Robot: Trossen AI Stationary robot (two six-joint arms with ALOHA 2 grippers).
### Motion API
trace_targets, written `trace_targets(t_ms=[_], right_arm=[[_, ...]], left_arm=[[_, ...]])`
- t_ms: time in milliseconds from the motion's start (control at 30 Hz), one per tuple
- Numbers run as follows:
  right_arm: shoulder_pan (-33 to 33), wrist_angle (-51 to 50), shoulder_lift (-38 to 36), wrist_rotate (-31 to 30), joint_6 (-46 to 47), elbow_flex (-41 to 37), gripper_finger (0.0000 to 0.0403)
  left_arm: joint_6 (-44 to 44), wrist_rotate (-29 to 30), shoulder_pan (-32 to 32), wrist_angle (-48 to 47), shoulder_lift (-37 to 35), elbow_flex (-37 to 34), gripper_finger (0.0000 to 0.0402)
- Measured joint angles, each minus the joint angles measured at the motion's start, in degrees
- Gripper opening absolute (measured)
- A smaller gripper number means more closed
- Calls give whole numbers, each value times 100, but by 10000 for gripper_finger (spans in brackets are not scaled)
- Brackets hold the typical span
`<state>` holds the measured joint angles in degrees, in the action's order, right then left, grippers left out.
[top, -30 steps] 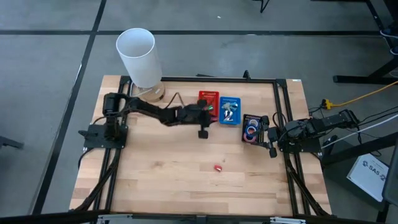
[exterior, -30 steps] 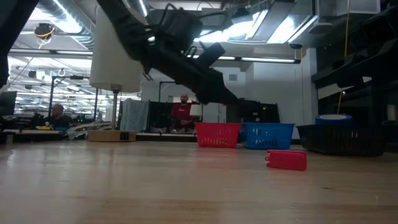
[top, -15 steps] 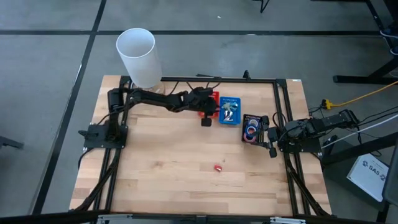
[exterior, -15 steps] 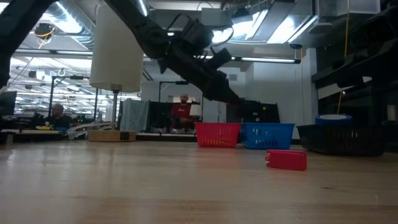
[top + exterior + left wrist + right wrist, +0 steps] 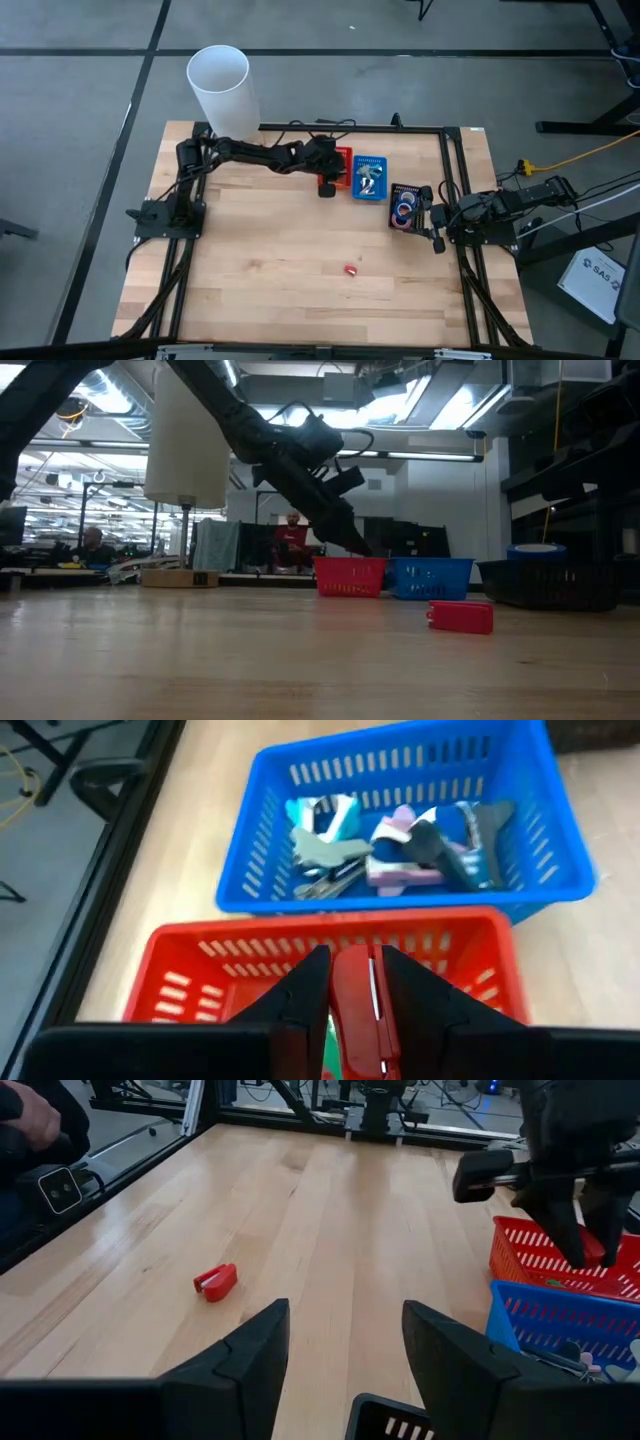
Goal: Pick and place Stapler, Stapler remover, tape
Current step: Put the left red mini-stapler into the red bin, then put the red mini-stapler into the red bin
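Two arms show, and only the left gripper (image 5: 352, 982) is at work: it hangs over the red basket (image 5: 240, 960) at the far middle of the table, fingers clenched on a red stapler (image 5: 358, 1010). Just right of it, the blue basket (image 5: 255, 870) holds what look like staple removers (image 5: 325, 855). The right gripper (image 5: 340, 1350) waits at the right edge, fingers spread, near the black basket (image 5: 398, 190) of tape rolls (image 5: 405, 211). One small red piece (image 5: 350, 269) lies alone toward the near side.
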<state>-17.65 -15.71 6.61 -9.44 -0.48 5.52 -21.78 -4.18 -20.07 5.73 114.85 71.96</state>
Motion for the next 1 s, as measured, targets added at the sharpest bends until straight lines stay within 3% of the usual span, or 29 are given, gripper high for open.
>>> trace_targets(t_ms=[567,1000], right_arm=[[-2,0,0,-1,1,0,197],[-1,0,0,-1,1,0,197]], left_arm=[[102,37,-235,-114,0,0,93],[-52,277,-254,90,0,0,192]])
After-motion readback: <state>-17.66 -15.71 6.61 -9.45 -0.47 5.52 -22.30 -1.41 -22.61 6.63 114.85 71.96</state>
